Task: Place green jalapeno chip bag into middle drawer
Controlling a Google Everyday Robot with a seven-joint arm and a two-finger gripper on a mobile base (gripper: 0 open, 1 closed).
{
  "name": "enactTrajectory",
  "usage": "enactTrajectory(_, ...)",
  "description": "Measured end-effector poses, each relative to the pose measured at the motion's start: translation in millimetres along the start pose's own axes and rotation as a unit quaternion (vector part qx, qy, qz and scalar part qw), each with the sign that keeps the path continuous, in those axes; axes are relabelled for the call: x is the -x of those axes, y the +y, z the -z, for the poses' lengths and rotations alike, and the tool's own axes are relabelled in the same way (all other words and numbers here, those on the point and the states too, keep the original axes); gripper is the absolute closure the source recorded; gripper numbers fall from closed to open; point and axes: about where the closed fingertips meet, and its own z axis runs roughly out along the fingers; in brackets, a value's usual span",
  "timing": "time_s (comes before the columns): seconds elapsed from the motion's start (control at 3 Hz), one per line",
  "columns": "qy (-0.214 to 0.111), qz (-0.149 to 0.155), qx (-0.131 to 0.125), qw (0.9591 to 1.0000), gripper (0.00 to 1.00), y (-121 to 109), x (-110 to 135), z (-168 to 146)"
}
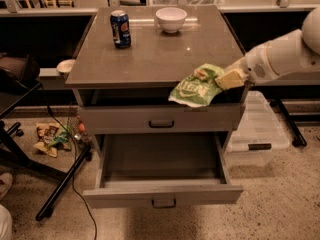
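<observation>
Green jalapeno chip bag (pixel 192 90) in gripping claw (pixel 221 80) (at tabletop (pixel 150 54) edge).

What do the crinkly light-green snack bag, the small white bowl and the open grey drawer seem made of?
The crinkly light-green snack bag: thin glossy foil or plastic film; creases and droops from the gripper at the countertop front edge. The small white bowl: likely glazed ceramic, smooth. The open grey drawer: matte painted panel, wood or metal unclear.

Two-finger gripper (pixel 229 79) at flat grey cabinet top's (pixel 150 59) front-right edge, clamping crinkly light-green foil chip bag (pixel 195 89) overhanging it, above open grey middle drawer (pixel 160 194). Blue soda can (pixel 120 29) and white bowl (pixel 171 19) behind.
</observation>
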Motion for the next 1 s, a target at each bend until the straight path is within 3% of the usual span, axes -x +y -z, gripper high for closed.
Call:
enactTrajectory(0.33, 0.002, -0.016, 0.007, 0.9998, 1.00, 40, -28, 28)
enactTrajectory(0.67, -0.011, -0.059, 0.024, 0.9979, 1.00, 74, -72, 27)
enactTrajectory(1.0, -0.007, -0.068, 0.026, 0.9973, 1.00, 79, -82, 27)
